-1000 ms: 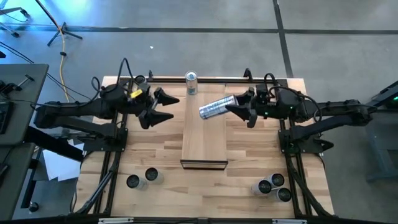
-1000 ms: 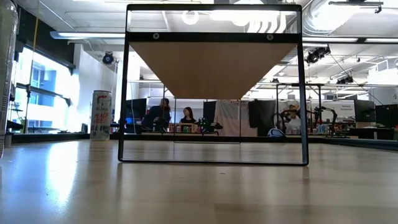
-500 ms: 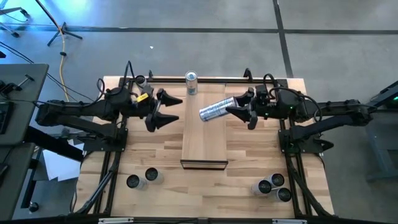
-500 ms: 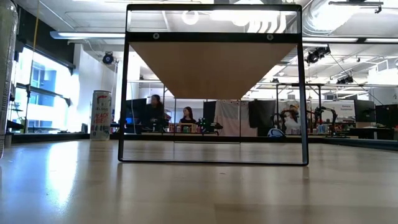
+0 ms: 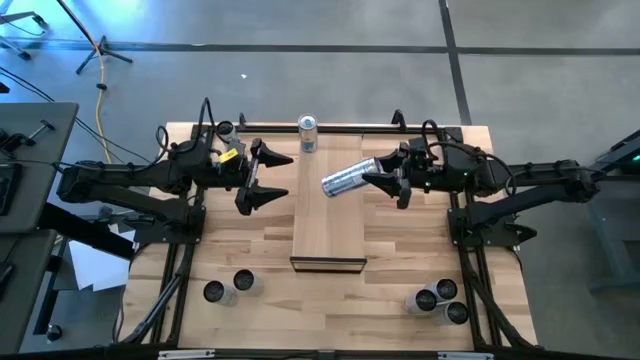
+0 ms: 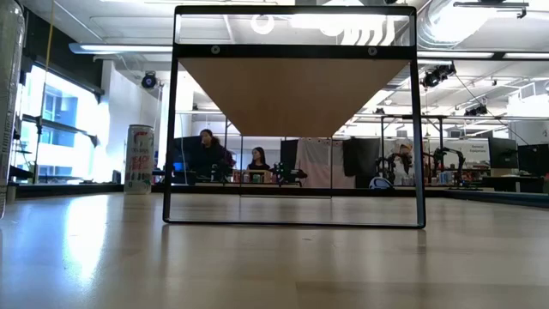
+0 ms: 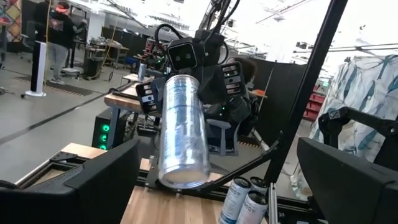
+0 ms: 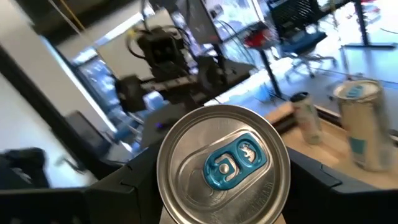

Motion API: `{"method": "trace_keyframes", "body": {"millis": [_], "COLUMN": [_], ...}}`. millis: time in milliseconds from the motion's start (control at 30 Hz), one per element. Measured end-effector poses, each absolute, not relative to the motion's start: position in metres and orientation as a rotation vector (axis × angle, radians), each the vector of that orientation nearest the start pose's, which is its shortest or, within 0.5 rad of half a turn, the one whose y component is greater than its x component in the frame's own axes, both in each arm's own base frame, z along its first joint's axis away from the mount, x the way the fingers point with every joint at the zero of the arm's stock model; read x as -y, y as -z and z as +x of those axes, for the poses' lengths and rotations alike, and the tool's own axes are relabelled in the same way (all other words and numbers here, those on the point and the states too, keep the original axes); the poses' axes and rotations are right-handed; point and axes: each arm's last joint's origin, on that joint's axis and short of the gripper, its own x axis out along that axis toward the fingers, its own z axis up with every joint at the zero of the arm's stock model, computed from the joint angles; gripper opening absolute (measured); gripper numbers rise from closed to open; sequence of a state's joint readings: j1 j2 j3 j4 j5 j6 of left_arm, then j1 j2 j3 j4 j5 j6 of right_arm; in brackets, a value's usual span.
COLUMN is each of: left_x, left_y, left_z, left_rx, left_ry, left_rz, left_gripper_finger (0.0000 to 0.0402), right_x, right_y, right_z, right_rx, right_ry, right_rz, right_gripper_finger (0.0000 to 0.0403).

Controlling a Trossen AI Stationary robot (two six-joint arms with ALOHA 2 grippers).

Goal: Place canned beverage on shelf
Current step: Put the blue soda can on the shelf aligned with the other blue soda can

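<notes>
**Mia:** Where is the can right now?

**Ben:** The right gripper [image 5: 385,178] holds the silver can [image 5: 348,176]. Its two fingers are closed partway around the can's top end. The can lies tipped on its side in the air, just over the shelf [image 5: 328,230], near the right edge.

**Mia:** So it is not on the shelf yet?

**Ben:** I think not. It looks like it hangs above the wood. It needs to stand up first.

**Mia:** How does the robot do that well?

**Ben:** I think it should turn the can slowly until the bottom points down. Then it should go down gently until the bottom sits flat on the shelf. Only then should the fingers let go.

**Mia:** What could go wrong?

**Ben:** If the fingers let go while the can is tipped, it could roll off onto the desk [image 5: 400,260]. There is also another can [image 5: 308,133] standing at the far end of the shelf. The robot should leave room, so the two cans do not bump.

**Mia:** And the other arm?

**Ben:** The left gripper [image 5: 262,175] waits beside the shelf's left edge. Its fingers are wide open and hold nothing. It should stay out of the way.
</notes>
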State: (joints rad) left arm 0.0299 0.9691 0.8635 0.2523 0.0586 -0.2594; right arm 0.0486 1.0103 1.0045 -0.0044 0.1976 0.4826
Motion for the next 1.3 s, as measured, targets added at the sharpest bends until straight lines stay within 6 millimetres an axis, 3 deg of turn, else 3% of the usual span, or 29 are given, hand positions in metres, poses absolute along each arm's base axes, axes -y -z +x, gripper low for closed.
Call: {"method": "trace_keyframes", "body": {"millis": [233,467,900,1067,1300], "left_x": [-0.005,-0.005,-0.005,-0.005,-0.005], "left_y": [-0.369,-0.369,-0.369,-0.369,-0.369], "left_z": [0.216,0.216,0.216,0.216,0.216], "left_rx": [0.142,0.142,0.141,0.141,0.141], "left_ry": [0.048,0.047,0.050,0.050,0.050], "left_rz": [-0.252,-0.253,-0.280,-0.280,-0.279], "left_gripper_finger": [0.0400,0.0400,0.0400,0.0400,0.0400], "right_x": [0.007,0.031,0.083,0.090,0.097], "right_y": [-0.412,-0.426,-0.393,-0.382,-0.383], "right_z": [0.238,0.274,0.341,0.346,0.342], "right_rx": [-0.172,-0.450,-0.802,-0.888,-0.885], "right_ry": [0.358,0.516,0.700,0.672,0.682], "right_rz": [0.364,0.318,0.294,0.317,0.353], "right_gripper_finger": [0.0225,0.0228,0.0231,0.0231,0.0232]}}
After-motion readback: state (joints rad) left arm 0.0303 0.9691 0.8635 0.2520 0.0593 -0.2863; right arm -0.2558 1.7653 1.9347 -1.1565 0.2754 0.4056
